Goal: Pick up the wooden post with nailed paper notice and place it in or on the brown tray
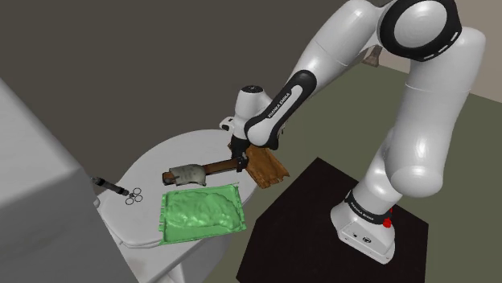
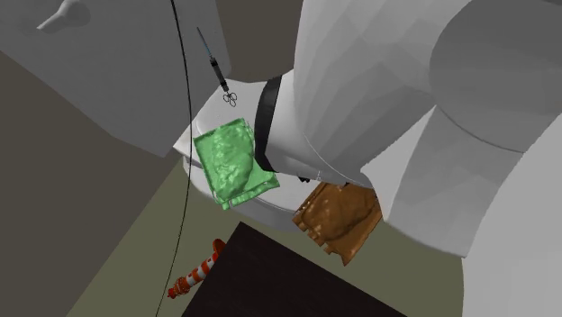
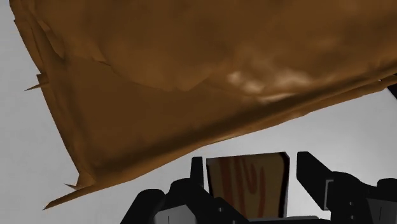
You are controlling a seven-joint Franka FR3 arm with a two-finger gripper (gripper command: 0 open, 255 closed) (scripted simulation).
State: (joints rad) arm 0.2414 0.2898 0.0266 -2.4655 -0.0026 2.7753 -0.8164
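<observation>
The shoulder view shows the wooden post [image 1: 216, 168] lying across the white table [image 1: 157, 165], its grey paper notice [image 1: 187, 174] toward the green tray [image 1: 201, 211] and its other end at the gripper [image 1: 240, 166], just beside the brown tray [image 1: 269, 167]. In the wrist view the gripper [image 3: 252, 160] has its black fingers [image 3: 197, 170] open on either side of the post's grained end, not yet clamping it, with the brown tray [image 3: 191, 76] spread beyond it. In the second exterior view the arm's white bulk hides post and gripper, leaving the brown tray [image 2: 340, 214], the green tray [image 2: 232, 162] and a striped cone [image 2: 194, 275] on the floor.
</observation>
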